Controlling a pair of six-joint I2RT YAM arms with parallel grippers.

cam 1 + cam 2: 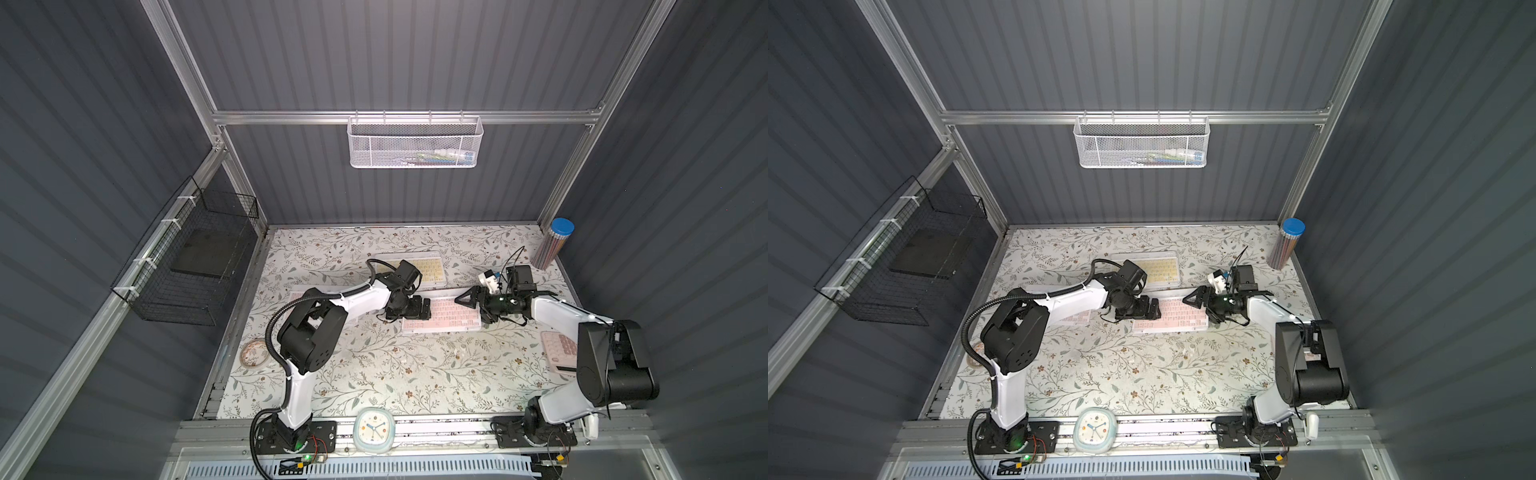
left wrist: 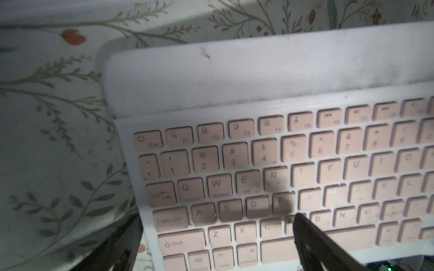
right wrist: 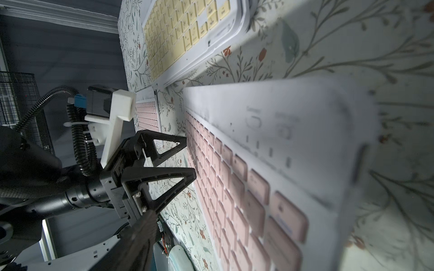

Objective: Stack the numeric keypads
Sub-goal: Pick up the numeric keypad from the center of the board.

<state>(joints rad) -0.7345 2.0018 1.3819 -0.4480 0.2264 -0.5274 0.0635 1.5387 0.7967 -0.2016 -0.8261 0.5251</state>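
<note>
Both arms are lowered over the floral counter toward one pink-keyed keypad. In both top views we see it lying flat between the two sets of jaws.

The left gripper meets one short end of this keypad with its jaws spread wide. In the left wrist view one finger hangs over the lower key rows, while the other sits off the frame, above the cloth. Nothing is clamped there.

The right gripper comes in at the opposite short end, and its jaws are also apart. One triangular finger reaches out over the pink keys, and the other sits low beside the frame's edge. We cannot tell whether either finger touches the keypad.

A white band runs along the keypad's long side, ahead of the left jaws. We cannot tell whether it is the keypad's own frame or a board beneath it.

The yellow-keyed keypad lies to one side of the gap between the jaws, apart from the pink one. In the right wrist view we note layered white edges under it.

A second pink-keyed keypad lies behind the left jaws, mostly hidden by that arm. Well behind the right jaws, beside that arm's elbow, rests a calculator.
</note>
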